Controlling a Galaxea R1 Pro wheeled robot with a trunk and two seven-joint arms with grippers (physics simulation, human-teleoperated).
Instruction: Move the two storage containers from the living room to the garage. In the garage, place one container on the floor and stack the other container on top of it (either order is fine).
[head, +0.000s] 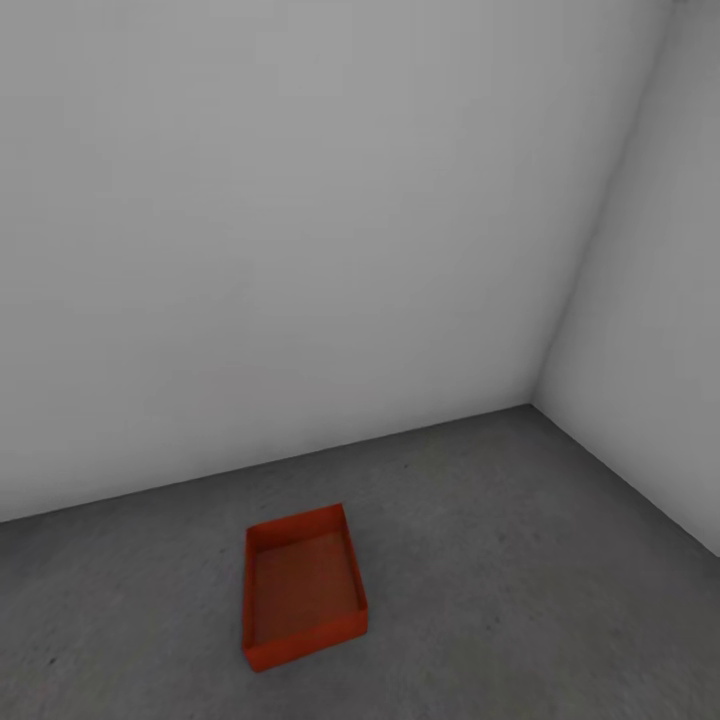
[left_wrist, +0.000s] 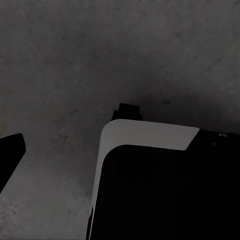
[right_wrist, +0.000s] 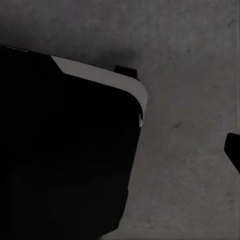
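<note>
One open bin sits on the grey floor near the white wall. My wrists look down at my base; I cannot tell how my fingers stand.

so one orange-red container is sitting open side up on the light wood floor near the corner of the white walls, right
Not quite: the floor under it is dark grey mottled concrete, not light wood, as the head view shows. The rest holds: one orange-red container sits open side up near the corner of the white walls.
</note>
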